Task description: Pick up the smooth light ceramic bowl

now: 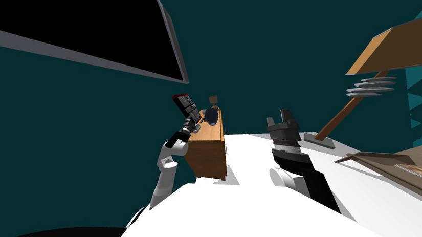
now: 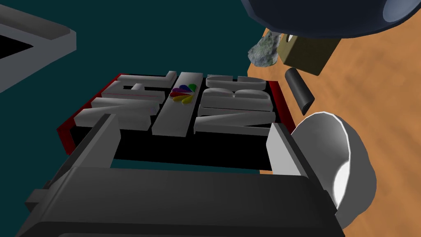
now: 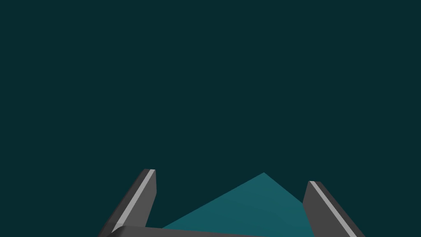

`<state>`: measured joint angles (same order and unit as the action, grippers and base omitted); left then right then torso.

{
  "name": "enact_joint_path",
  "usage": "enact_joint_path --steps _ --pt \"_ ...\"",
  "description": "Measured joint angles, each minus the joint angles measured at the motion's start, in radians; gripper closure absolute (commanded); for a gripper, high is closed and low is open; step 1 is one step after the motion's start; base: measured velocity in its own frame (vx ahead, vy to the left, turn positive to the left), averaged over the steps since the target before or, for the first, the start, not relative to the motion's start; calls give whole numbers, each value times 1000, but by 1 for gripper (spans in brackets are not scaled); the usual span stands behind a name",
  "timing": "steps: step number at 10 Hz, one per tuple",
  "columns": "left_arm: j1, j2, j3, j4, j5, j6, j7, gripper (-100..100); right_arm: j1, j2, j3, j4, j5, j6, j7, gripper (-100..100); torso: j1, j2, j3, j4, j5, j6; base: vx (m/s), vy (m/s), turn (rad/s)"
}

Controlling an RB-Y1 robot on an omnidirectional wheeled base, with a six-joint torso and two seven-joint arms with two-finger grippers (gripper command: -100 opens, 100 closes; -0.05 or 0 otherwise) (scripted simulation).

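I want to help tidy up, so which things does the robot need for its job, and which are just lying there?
For the job: white bowl; left gripper, open, close beside it.
Just lying about: black-and-red sign; dark cylinder; grey rock; brown block; dark blue vessel; right gripper, open, elsewhere.

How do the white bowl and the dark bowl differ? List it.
Colour: the white bowl is pale; the dark bowl is navy. Size: the dark bowl looks larger than the white bowl. Place: the white bowl sits beside the open left gripper; the dark bowl lies farther off. Both rest on the wooden top.
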<state>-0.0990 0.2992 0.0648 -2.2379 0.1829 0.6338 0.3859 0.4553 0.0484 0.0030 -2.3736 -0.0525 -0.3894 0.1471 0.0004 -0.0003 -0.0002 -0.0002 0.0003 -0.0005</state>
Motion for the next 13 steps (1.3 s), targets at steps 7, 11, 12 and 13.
enact_joint_path --steps 7,11,12,13 --pt "-107 36 -1 38 50 193 37 -100 0 0 0 0 0 0 0 0 0 0 0 0 0 0 6 12 -23" --pt "-151 53 -1 50 78 305 58 -100 0 0 0 0 0 0 0 0 1 0 0 0 0 0 4 13 -17" --pt "-155 54 -1 56 79 330 59 -100 0 0 0 0 0 0 0 0 0 0 0 0 0 0 8 14 -46" --pt "-174 62 -2 63 90 357 65 -100 0 0 0 0 0 0 0 0 0 0 0 0 0 0 10 18 -29"
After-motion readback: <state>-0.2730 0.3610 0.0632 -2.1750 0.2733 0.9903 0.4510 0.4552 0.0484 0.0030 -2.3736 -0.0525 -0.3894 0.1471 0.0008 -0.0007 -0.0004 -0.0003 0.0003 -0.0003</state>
